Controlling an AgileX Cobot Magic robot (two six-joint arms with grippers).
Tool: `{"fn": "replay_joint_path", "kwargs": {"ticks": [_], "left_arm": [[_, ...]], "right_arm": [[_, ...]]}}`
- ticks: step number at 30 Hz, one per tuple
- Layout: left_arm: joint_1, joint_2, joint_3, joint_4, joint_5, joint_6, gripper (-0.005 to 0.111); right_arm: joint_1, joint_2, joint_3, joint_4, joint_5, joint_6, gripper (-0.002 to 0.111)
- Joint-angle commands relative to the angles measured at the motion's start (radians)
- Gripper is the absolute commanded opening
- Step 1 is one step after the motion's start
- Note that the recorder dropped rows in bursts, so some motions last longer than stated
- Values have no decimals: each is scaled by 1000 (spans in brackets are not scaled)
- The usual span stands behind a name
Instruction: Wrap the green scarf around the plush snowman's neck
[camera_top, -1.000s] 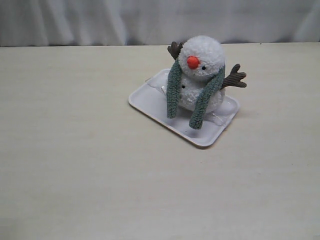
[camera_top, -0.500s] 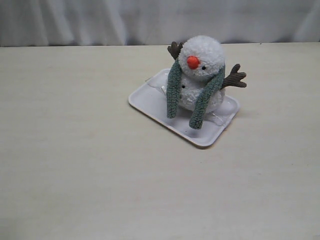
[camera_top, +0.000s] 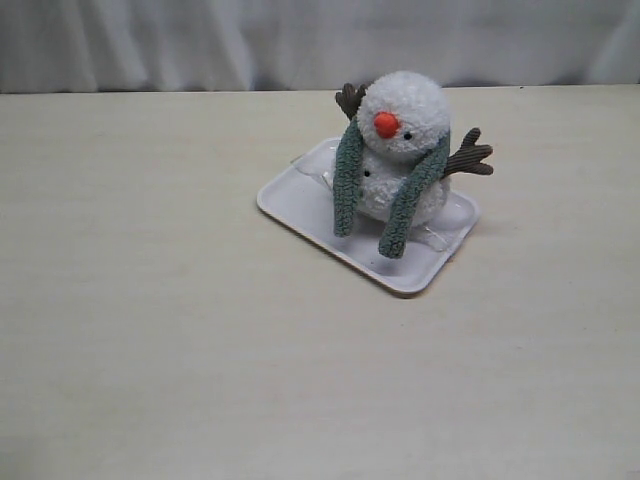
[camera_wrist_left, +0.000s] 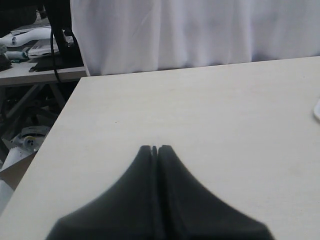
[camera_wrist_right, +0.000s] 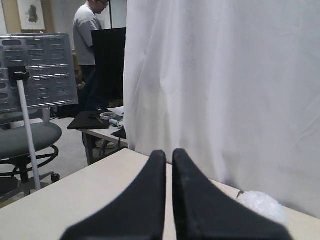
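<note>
The plush snowman (camera_top: 403, 120) sits upright on a white tray (camera_top: 300, 195) in the exterior view. The green scarf (camera_top: 347, 180) lies around the snowman's neck, both ends hanging down its front, the other end (camera_top: 405, 215) reaching the tray. Neither arm shows in the exterior view. My left gripper (camera_wrist_left: 155, 148) is shut with nothing in it, over bare tabletop. My right gripper (camera_wrist_right: 169, 152) is shut and holds nothing; the snowman's white head (camera_wrist_right: 262, 206) shows beside its fingers, apart from them.
The pale wooden table (camera_top: 150, 300) ends at a white curtain (camera_top: 200, 45) at the back. Beyond the table's side stand a desk with clutter (camera_wrist_left: 30, 55), an office chair (camera_wrist_right: 25, 140) and a standing person (camera_wrist_right: 86, 35).
</note>
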Motion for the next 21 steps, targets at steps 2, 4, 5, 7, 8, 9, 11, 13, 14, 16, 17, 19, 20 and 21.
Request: {"fn": "replay_joint_path", "kwargs": {"ticks": [2,4,5,7,8,9,11,13,14,16,17,19,20,21], "left_arm": [[2,-3,4,1,-8,-7,0],[2,-3,4,-1,-8,-7,0],[2,-3,4,-1,-8,-7,0],[2,-3,4,-1,-8,-7,0],[2,-3,4,-1,-8,-7,0],[2,-3,4,-1,-8,-7,0],[2,-3,4,-1,-8,-7,0],[2,-3,4,-1,-8,-7,0],[2,-3,4,-1,-8,-7,0],[2,-3,4,-1,-8,-7,0],[2,-3,4,-1,-8,-7,0],[2,-3,4,-1,-8,-7,0],[2,-3,4,-1,-8,-7,0],[2,-3,4,-1,-8,-7,0]], "right_arm": [[-11,-67,19,-53,-91,-64,4],[-34,-110,47,-53,-176,-64,4],[-46,-134,64,-53,-227,-64,4],[-69,-180,97,-53,-319,-57,4],[-77,-202,116,-53,-362,-55,4],[-80,-222,136,-53,-404,-55,4],[-82,-255,185,-55,-494,-55,4],[-82,-288,258,-79,-584,-34,4],[-82,-305,301,-106,-636,-17,4],[-87,-311,383,-194,-725,32,4],[-99,-311,432,-248,-771,66,4],[-161,-311,578,-385,-907,173,4],[-173,-311,617,-415,-931,187,4],[-181,-311,664,-443,-954,196,4]]}}
